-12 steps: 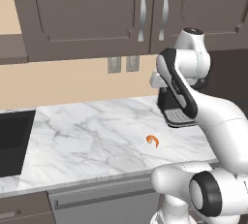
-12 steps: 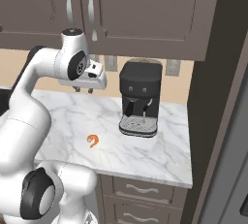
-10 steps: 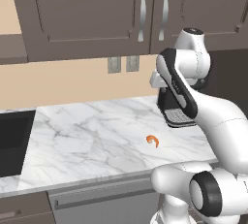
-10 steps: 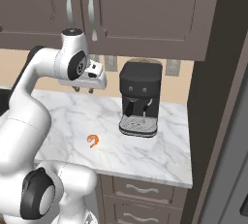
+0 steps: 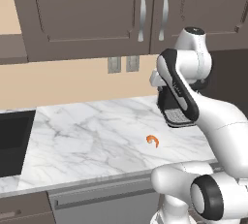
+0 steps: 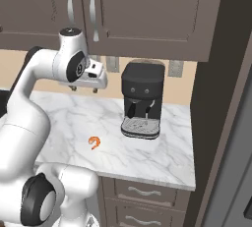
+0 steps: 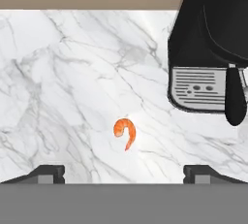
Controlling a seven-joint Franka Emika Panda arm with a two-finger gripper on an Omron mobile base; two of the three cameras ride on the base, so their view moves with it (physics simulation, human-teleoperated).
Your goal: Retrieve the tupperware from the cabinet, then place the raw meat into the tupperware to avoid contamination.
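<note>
White arm's two-finger tool [image 6: 83, 89], jaws spread wide and empty, hangs above the white marble bench [image 5: 87, 140]. The tiny orange curled raw meat [image 7: 124, 132] lies on the bench, near the black coffee machine [image 6: 142, 99]. Dark brown panelled cabinet [image 5: 92, 9] doors are closed.

Cabinet [image 5: 87, 14] doors shut in both base views, inside hidden; tops cut off by the upper frame edge. Coffee machine [image 5: 174, 111] mostly hidden behind the arm at centre right of the left base view; in the hand view its upper right is cropped. Sink [image 5: 12, 143] cut by the left edge. Gripper [image 6: 83, 89] fingertips too small to tell, left of centre in the right base view.
</note>
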